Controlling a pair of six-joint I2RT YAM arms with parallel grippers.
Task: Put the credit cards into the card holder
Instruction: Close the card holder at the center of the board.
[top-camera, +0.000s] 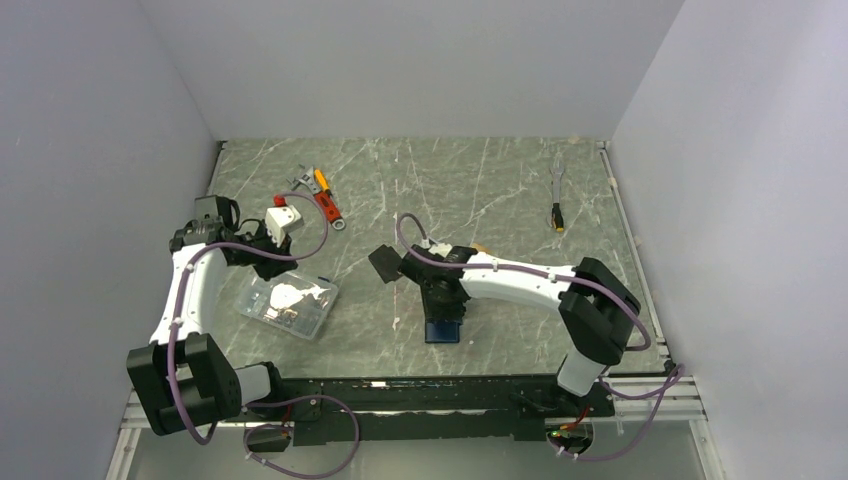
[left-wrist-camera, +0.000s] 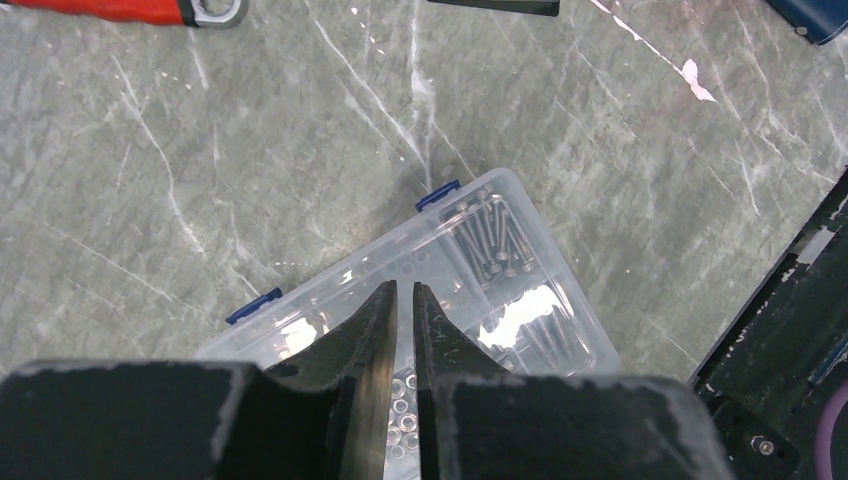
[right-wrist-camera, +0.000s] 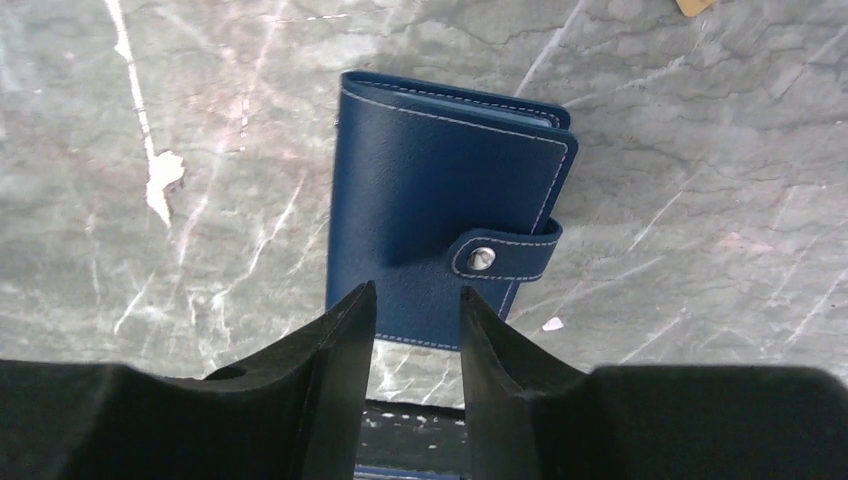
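Right wrist view: holder lies snapped shut on the table, right gripper part-open and empty above it (left gripper nearly closed, idle); unsnapping judged next.

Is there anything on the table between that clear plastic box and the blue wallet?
No. In the top view, only bare marble table lies between the clear plastic box and the blue card holder.

Card holder at table centre, parts box at nine o'clock (wrench at eleven).
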